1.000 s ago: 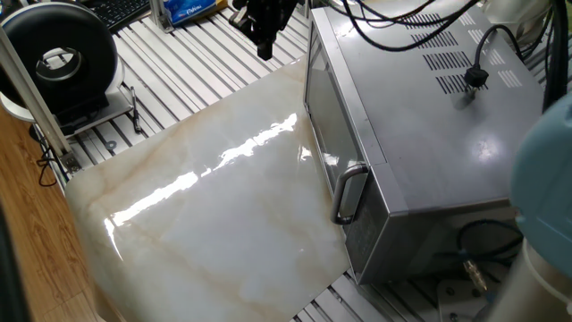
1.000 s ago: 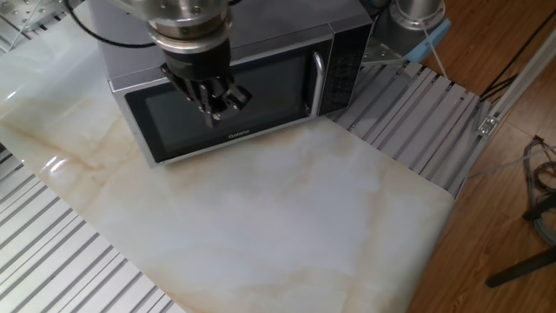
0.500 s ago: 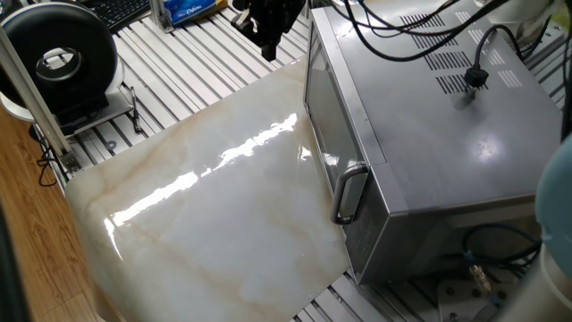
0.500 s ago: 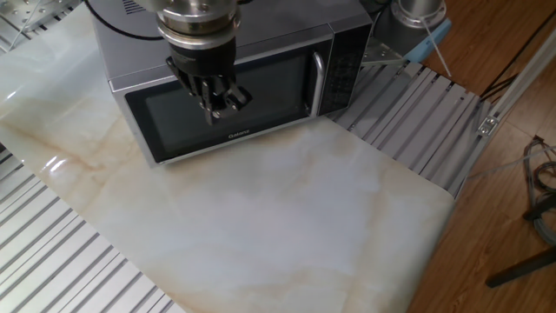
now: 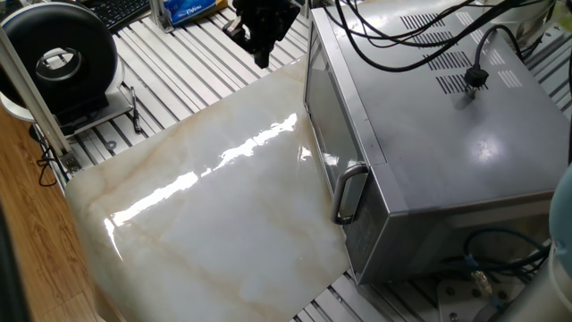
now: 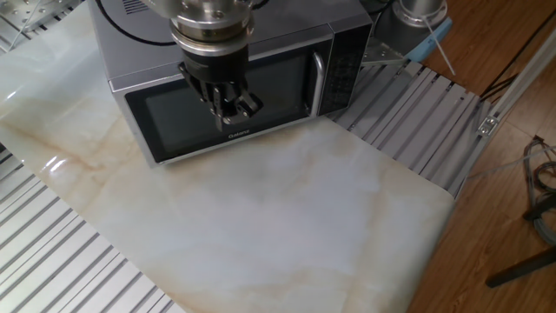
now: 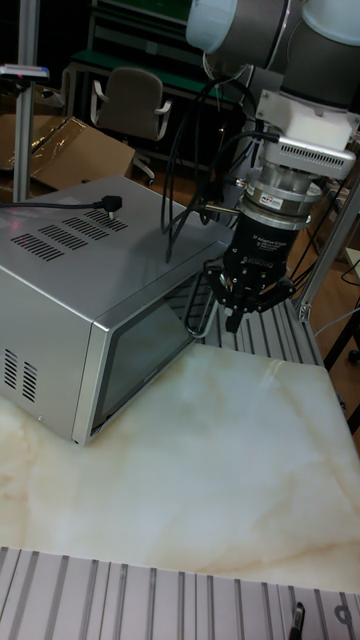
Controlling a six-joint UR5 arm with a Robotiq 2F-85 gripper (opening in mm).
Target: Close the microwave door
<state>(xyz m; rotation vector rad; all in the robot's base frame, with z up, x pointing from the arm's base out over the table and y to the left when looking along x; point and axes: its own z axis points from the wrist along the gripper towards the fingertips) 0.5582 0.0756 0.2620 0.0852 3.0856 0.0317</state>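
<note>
The silver microwave [image 5: 447, 134] stands on the marble slab with its door [image 5: 323, 134] lying flush against the body, the vertical bar handle [image 5: 349, 192] at the near end. In the other fixed view the door's dark window [image 6: 165, 113] faces the slab and my gripper [image 6: 229, 117] hangs just in front of it, left of the handle [image 6: 318, 83]. The fingers are pressed together with nothing between them. In the tall view the gripper [image 7: 234, 322] points down beside the door [image 7: 140, 350], a small gap apart from it.
A round black-and-white device [image 5: 58, 58] stands at the far left. The marble slab [image 5: 214, 224] lies on a slotted aluminium table. A power plug [image 5: 474, 79] and cables rest on the microwave top. A keyboard [image 5: 121, 11] lies at the back.
The gripper has slid along the door front toward the handle side. The door stays flush against the body.
</note>
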